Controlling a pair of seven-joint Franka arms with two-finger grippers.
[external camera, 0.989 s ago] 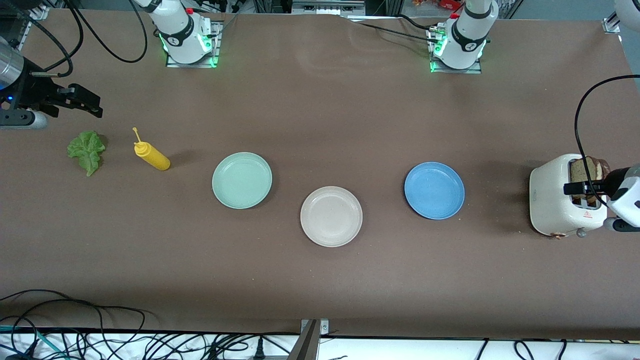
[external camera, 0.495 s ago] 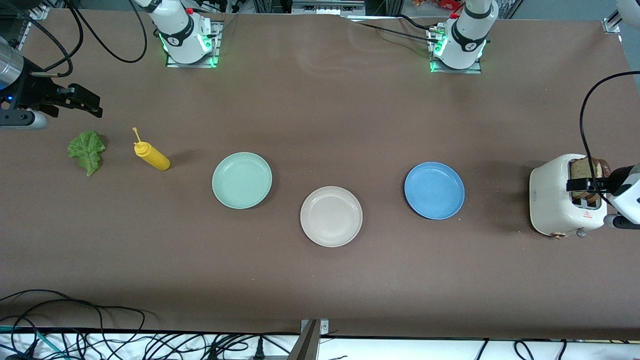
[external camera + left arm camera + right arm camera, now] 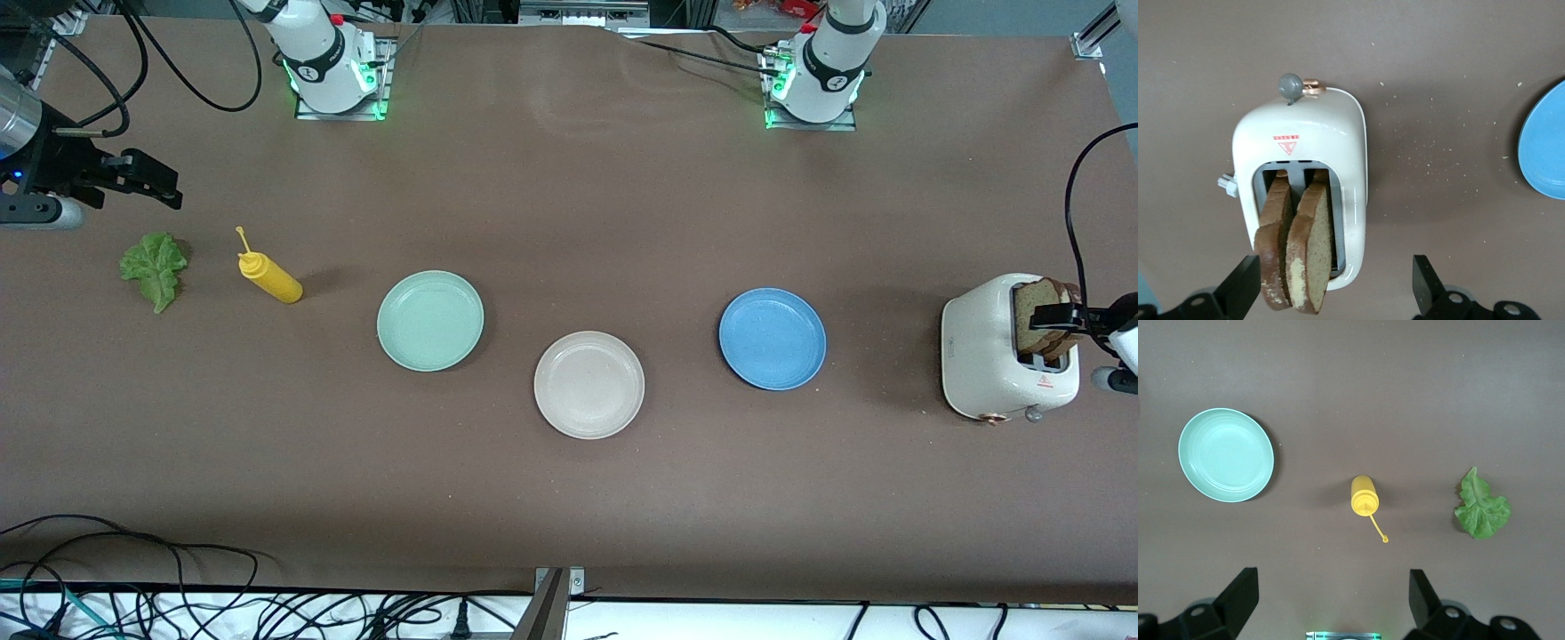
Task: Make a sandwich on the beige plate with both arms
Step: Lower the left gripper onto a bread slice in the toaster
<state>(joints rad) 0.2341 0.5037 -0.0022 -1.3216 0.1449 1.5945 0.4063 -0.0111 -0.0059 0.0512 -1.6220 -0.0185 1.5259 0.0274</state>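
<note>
The beige plate (image 3: 589, 384) sits bare in the middle of the table. Two brown bread slices (image 3: 1042, 313) (image 3: 1298, 257) stand upright in the slots of a white toaster (image 3: 989, 356) (image 3: 1305, 153) at the left arm's end. My left gripper (image 3: 1058, 318) (image 3: 1331, 290) hangs open over the toaster; the slice tops show between its wide-spread fingers, close to one finger. A green lettuce leaf (image 3: 156, 267) (image 3: 1481, 507) lies at the right arm's end. My right gripper (image 3: 164, 184) (image 3: 1331, 600) is held open above the table near the leaf, with nothing in it.
A mint-green plate (image 3: 430, 320) (image 3: 1226, 455) and a blue plate (image 3: 772, 339) (image 3: 1546, 147) flank the beige one. A yellow squeeze bottle (image 3: 269, 276) (image 3: 1364, 495) lies between the lettuce and the mint plate. Crumbs dot the table by the toaster.
My left gripper has drawn back over the toaster toward the table's end at the left arm's side. The right arm has not moved.
</note>
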